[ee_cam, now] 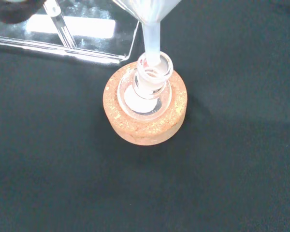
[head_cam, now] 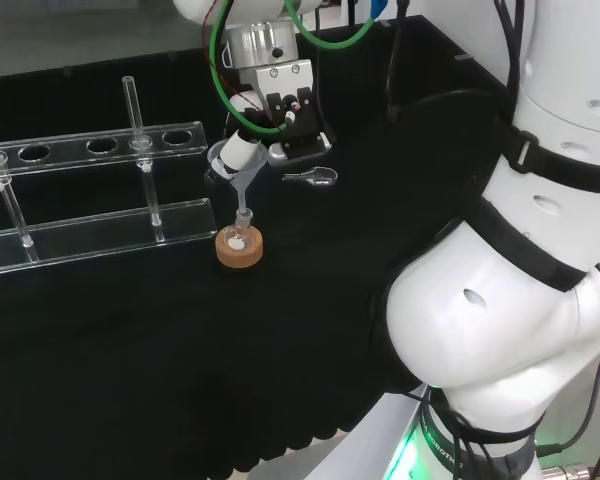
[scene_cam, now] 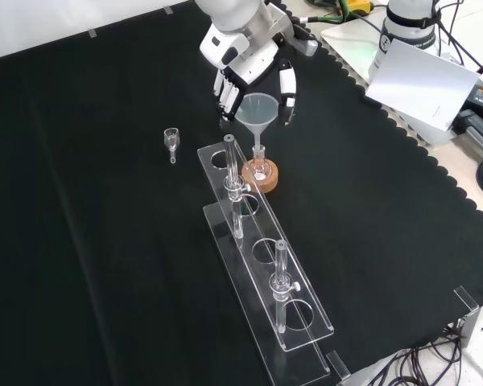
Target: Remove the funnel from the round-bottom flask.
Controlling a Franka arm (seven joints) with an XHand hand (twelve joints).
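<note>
A clear glass funnel hangs upright over a small round-bottom flask that sits in a cork ring. The hand comes down from above, its fingers curled on either side of the funnel's cone. In the head view a white finger lies against the funnel above the cork ring. The wrist view shows the funnel's stem with its tip at the mouth of the flask, which rests in the cork ring.
A long clear rack with upright rods stands right beside the cork ring, also seen as the rack in the head view. A small glass piece lies on the black cloth nearby. The arm's white links stand at the right.
</note>
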